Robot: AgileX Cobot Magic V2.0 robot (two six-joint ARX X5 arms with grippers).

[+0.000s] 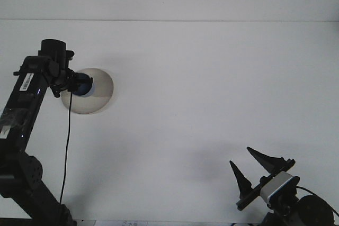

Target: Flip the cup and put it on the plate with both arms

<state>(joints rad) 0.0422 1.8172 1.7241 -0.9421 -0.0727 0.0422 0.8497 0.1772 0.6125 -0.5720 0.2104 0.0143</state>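
So right now I'm at the putting-down part: my left gripper (79, 84) is out over the left side of the plate (100, 91), and the blue cup (83, 87) is sitting right at its tip, over the plate's left half. From this angle the wrist blocks most of it, so I honestly can't tell how my left fingers stand, or whether the cup's bottom is touching the plate or hanging just above it. My guess is the flip is done and this is the placing step, but I can't see which end of the cup is up either, it's just a dark blue blob from here. My right gripper (255, 167) is parked down at the near right corner of the table (212, 78), well apart from everything, fingers spread wide with nothing between them. Next move as I see it: get the cup settled flat on the plate, more toward the middle than the rim, let go without knocking it over, then pull the left arm straight back so the cable doesn't drag across the plate.
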